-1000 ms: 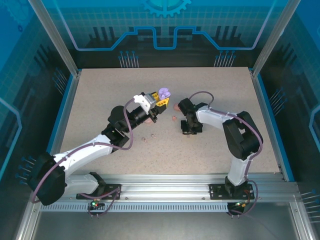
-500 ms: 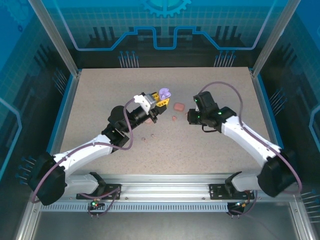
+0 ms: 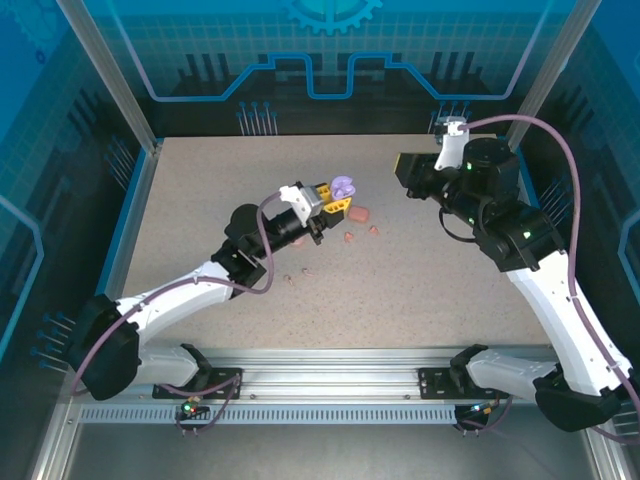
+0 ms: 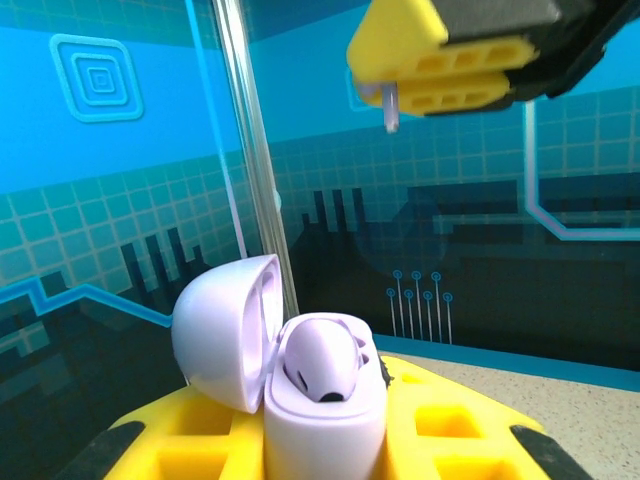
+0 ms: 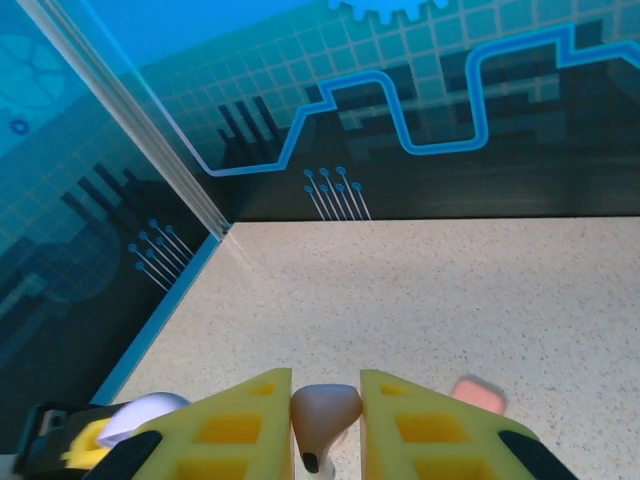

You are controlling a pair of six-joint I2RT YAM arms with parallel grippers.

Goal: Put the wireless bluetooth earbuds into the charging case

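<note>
My left gripper is shut on an open purple charging case, held upright above the table's middle. In the left wrist view the case stands between the yellow fingers with its lid swung left and one purple earbud seated inside. My right gripper hangs raised to the case's right, shut on a small pale pinkish earbud. That earbud's stem pokes down from the right gripper, above the case.
A coral case lies closed on the table below the purple one. Two small earbuds lie beside it, and two tinier bits nearer the front. Glass walls and metal posts ring the table.
The right arm has lifted off the table and swung up and back to the right, earbud in its jaws. The left gripper has carried the purple case slightly right.
</note>
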